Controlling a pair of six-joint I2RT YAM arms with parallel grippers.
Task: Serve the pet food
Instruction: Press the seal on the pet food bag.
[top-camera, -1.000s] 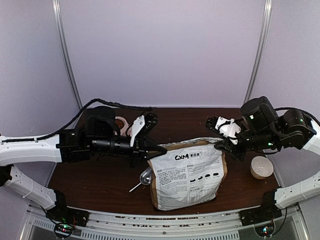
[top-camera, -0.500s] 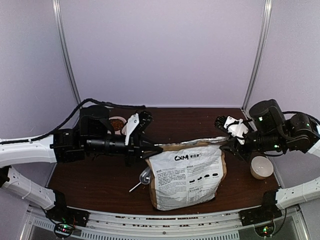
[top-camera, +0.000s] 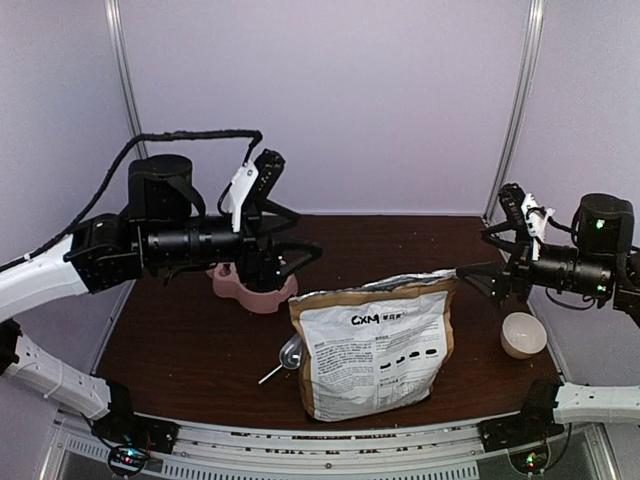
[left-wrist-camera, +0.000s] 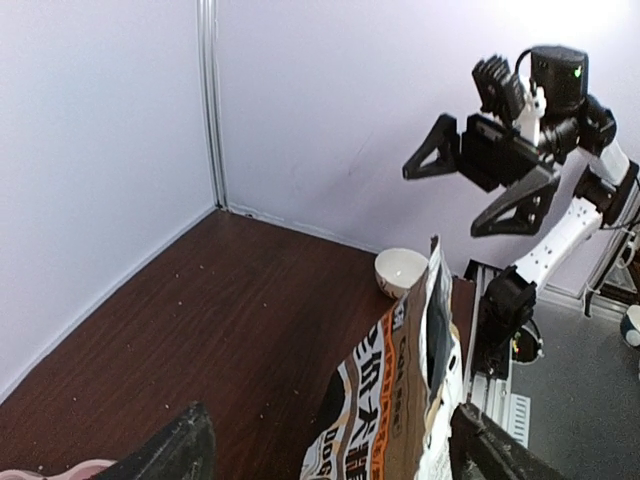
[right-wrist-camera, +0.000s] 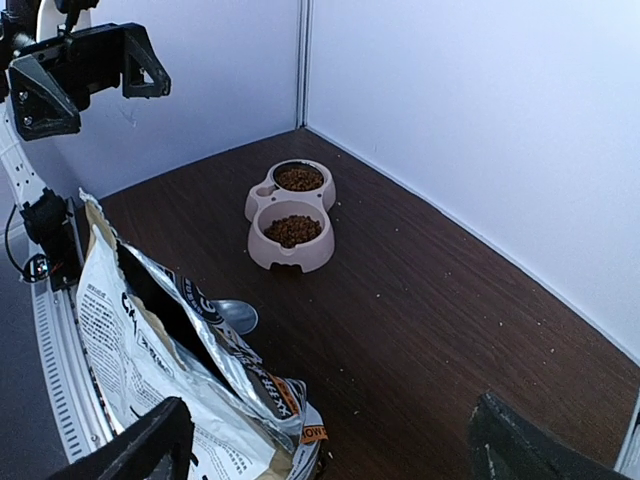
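White pet food bag (top-camera: 372, 345), seemingly upright

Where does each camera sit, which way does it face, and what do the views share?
Top external: fixed above and behind the bases, looking down at the table; both arms show, left gripper and right gripper open beside the food bag.
Left wrist: on the left arm, facing right over the bag's top toward the right gripper; own fingers at the bottom.
Right wrist: on the right arm, facing left past the bag to the pink feeder with kibble; own fingertips below.
Shared: both wrist views show the bag and the opposite gripper.
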